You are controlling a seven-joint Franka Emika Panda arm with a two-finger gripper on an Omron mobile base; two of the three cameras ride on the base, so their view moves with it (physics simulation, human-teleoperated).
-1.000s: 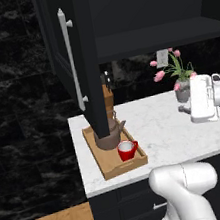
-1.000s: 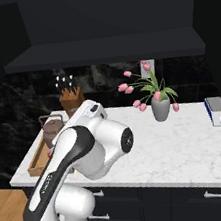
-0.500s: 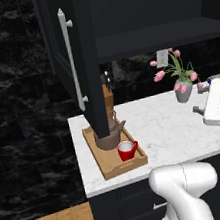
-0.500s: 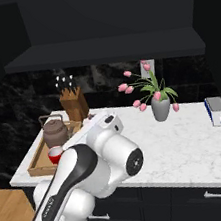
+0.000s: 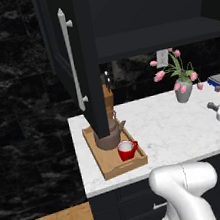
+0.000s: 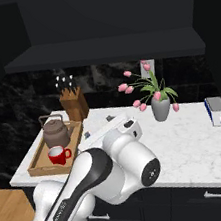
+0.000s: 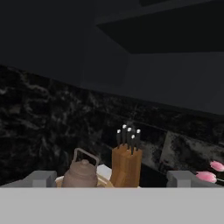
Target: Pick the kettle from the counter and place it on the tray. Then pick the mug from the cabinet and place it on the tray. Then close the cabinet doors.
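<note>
As before, mug (image 5: 127, 150) sits on tray (image 5: 108, 169).

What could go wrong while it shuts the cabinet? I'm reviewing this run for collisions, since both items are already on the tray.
1. The open left cabinet door hangs in front of the kettle in the left base view; swinging it shut may clip the wire handle, though the gap is unclear.
2. The flower vase stands mid-counter; a wide arm sweep could topple it.
3. The open gripper could snag the knife block.
</note>
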